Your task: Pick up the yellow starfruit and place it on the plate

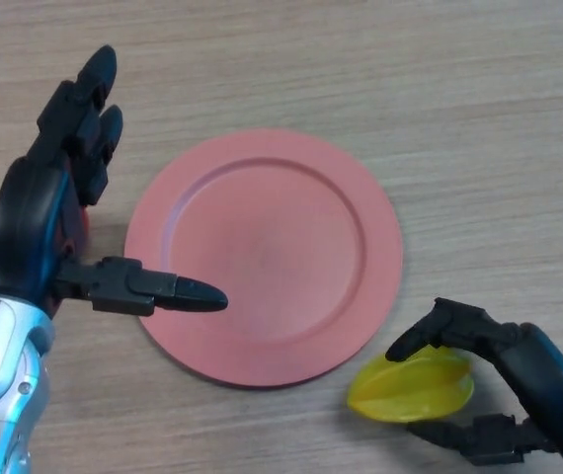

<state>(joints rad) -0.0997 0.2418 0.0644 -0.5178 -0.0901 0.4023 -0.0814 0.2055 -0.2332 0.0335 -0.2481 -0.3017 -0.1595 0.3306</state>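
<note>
The yellow starfruit lies on the wooden table just off the lower right edge of the pink plate. My right hand comes in from the lower right with its fingers curled over the fruit's top and its thumb under the near side. My left hand rests to the left of the plate, fingers straight and pointing away, and its thumb reaches over the plate's left rim. Nothing lies on the plate.
The light wood table stretches bare behind and to the right of the plate.
</note>
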